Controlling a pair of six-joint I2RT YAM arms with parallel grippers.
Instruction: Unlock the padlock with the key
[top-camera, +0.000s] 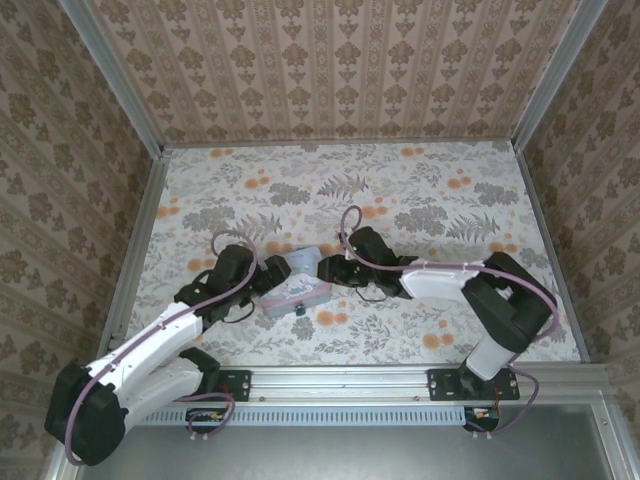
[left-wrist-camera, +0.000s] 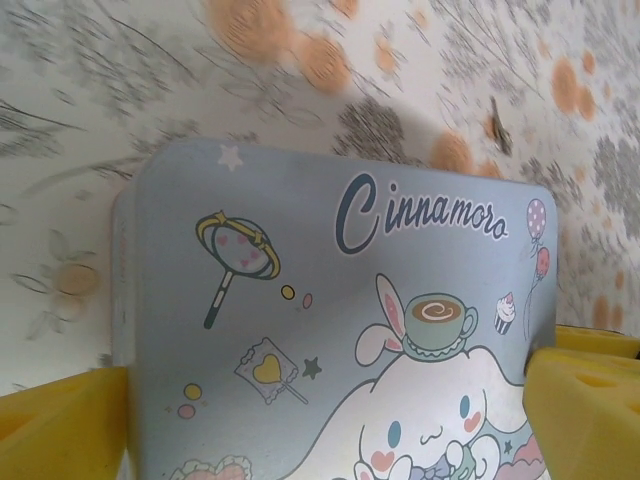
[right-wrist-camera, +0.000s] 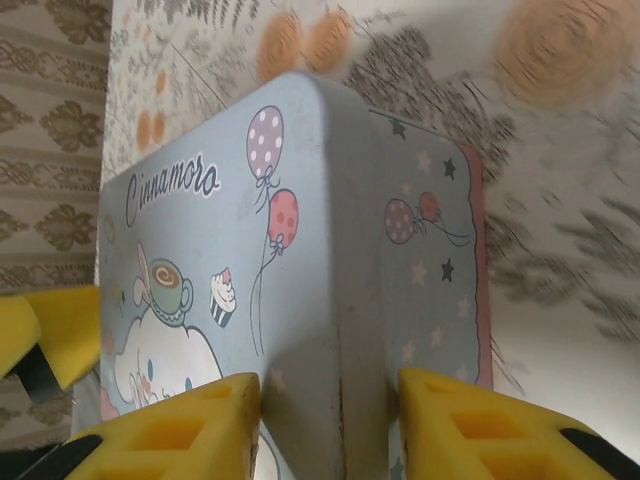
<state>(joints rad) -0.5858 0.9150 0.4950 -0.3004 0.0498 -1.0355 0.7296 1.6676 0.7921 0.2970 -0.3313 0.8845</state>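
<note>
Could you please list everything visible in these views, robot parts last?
tin: one, pastel blue with cartoon print, mid-table between both tools
padlock: one, small, dark, by the tin's near edge
table: one, floral pattern with orange blotches, under everything
walls: three, brown patterned wallpaper, around the table
rail: one, silvery, along the table's near edge
arms: two, black and white, either side of the tin
left tool: one, yellow fingers, wide open astride the tin
right tool: one, yellow fingers, gripping the tin's end
</note>
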